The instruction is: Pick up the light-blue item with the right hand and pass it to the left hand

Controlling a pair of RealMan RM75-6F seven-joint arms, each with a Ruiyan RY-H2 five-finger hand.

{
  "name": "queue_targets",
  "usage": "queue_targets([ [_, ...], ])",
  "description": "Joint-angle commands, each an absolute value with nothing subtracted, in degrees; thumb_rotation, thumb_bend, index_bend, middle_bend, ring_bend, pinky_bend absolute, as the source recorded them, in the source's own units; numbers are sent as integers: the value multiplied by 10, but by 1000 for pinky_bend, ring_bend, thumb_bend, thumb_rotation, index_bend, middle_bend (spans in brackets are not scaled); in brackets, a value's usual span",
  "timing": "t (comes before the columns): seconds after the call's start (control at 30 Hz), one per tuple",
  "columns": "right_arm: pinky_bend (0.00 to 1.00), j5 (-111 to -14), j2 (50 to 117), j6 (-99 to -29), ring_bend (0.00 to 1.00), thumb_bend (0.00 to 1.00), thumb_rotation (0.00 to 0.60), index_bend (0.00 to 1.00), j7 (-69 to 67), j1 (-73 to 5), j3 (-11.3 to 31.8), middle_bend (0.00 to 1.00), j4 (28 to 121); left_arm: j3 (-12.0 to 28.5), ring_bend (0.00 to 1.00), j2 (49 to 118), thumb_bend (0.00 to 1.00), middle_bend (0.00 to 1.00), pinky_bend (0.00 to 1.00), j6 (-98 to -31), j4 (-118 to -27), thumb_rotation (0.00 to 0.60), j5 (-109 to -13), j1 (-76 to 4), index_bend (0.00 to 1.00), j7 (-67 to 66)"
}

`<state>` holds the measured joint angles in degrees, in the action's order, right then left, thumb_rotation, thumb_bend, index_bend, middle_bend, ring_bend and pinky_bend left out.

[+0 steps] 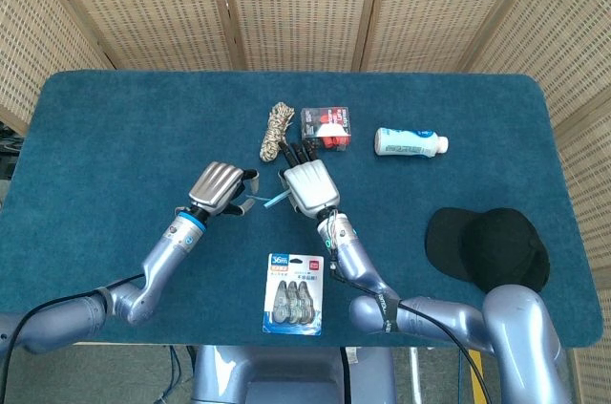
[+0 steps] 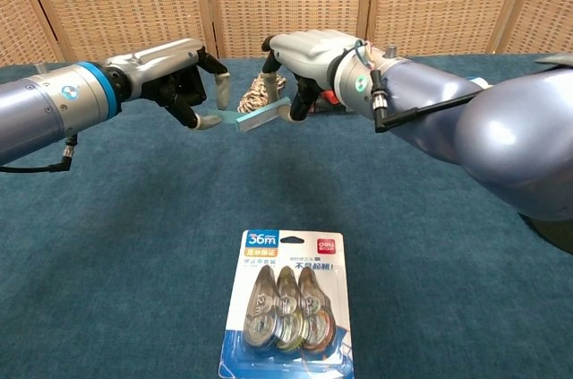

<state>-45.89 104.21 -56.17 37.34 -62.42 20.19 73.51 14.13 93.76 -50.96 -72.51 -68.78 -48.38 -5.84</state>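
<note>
The light-blue item [image 2: 260, 116] is a slim box with a thin sheet sticking out of its left end, held above the blue table [image 1: 105, 127]. My right hand [image 2: 309, 52] pinches its right end from the side. In the head view the item [image 1: 273, 200] shows just left of the right hand [image 1: 307, 186]. My left hand [image 2: 179, 81] has come up to the item's left end. Its thumb lies under that end and a finger hangs above it, with a gap still between them. In the head view the left hand [image 1: 218, 186] sits close beside the right one.
A pack of correction tapes [image 1: 293, 292] lies on the table in front of the hands. Behind them are a coil of rope [image 1: 277, 129], a red and black box [image 1: 326, 127] and a white bottle [image 1: 410, 143]. A black cap [image 1: 487, 246] lies at the right.
</note>
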Motion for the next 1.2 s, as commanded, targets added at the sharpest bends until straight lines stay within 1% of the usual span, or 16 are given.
queue_targets([
  [0.03,0,-459,1041,-562,0,569,600,644,373,-624,202,41,735,142,983,940,369,1000,903,-509,-723,600,-686,-485,562,-58],
  [0.2,0,-459,1037,-562,0,569,600,647,370,-623,201,41,737,141,983,946,412,1000,903,-507,-716,600,-684,-488,599,-54],
  [0.4,0,-459,1035,-561,0,569,600,647,367,-622,199,41,736,141,983,951,490,1000,903,-513,-711,600,-686,-490,654,-53],
  [0.53,0,-460,1034,-561,0,568,600,647,364,-621,197,42,733,140,983,953,571,1000,903,-519,-706,600,-686,-488,736,-58],
  [0.63,0,-462,1031,-560,0,569,600,648,361,-618,194,43,728,133,982,945,594,1000,902,-526,-703,600,-685,-479,783,-64],
  [0.73,0,-464,1028,-558,0,569,600,649,358,-615,190,44,721,120,982,930,594,1000,903,-539,-696,600,-687,-460,793,-65],
  [0.77,0,-460,1025,-555,0,569,600,649,353,-610,188,44,712,109,983,913,593,1000,903,-547,-676,600,-683,-439,795,-60],
  [0.9,0,-461,1023,-544,0,569,600,649,339,-602,183,44,695,98,982,893,586,1000,903,-569,-619,600,-707,-407,799,18],
  [0.93,0,-463,1023,-544,0,569,600,649,338,-601,181,44,692,98,982,891,574,1000,903,-570,-610,600,-710,-404,799,32],
  [1.0,0,-465,1024,-544,0,566,600,638,336,-598,177,44,685,95,979,889,480,993,902,-579,-591,600,-722,-397,797,59],
  [1.03,0,-466,1025,-545,0,515,600,568,335,-597,176,35,683,95,936,889,355,946,888,-582,-587,600,-725,-395,750,65],
  [1.07,0,-468,1025,-546,0,364,600,428,333,-595,176,22,681,94,802,889,204,812,802,-585,-583,600,-728,-392,638,70],
  [1.1,0,-470,1026,-549,0,251,600,300,330,-594,176,13,678,92,649,886,115,657,698,-585,-580,600,-730,-390,525,76],
  [1.13,0,-471,1026,-551,0,91,600,133,329,-592,176,2,677,91,374,883,33,380,499,-581,-581,600,-730,-388,320,79],
  [1.17,0,-470,1025,-554,0,2,600,30,332,-590,175,0,676,88,179,876,4,182,332,-572,-586,600,-728,-387,172,79],
  [1.2,0,-467,1023,-559,0,0,600,2,338,-588,176,0,678,87,72,867,0,71,230,-563,-595,600,-723,-385,87,75],
])
